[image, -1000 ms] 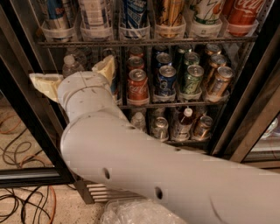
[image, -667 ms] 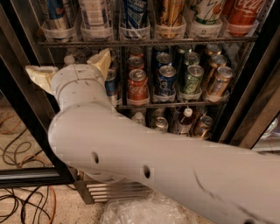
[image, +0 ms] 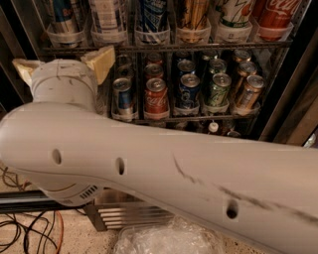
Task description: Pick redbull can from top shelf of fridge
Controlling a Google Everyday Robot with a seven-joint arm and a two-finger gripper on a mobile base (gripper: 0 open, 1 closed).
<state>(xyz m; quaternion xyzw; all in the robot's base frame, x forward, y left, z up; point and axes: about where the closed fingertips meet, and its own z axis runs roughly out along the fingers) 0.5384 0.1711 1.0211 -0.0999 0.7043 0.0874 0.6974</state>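
Observation:
The redbull can, slim with blue and silver panels, stands in a white plastic cup at the far left of the top shelf; its top is cut off by the frame edge. The shelf is a grey wire rack in the fridge. My gripper is below and slightly in front of that can, at the height of the shelf edge. Its cream fingertips are spread wide, open, with nothing between them. My white arm crosses the lower view.
On the top shelf a wider blue-and-white can, a gold can and a red Coca-Cola can stand to the right. Short soda cans fill the rack below. Cables and crumpled plastic lie on the floor.
My gripper has moved up and to the left, closer to the top shelf's left end. The arm fills more of the view.

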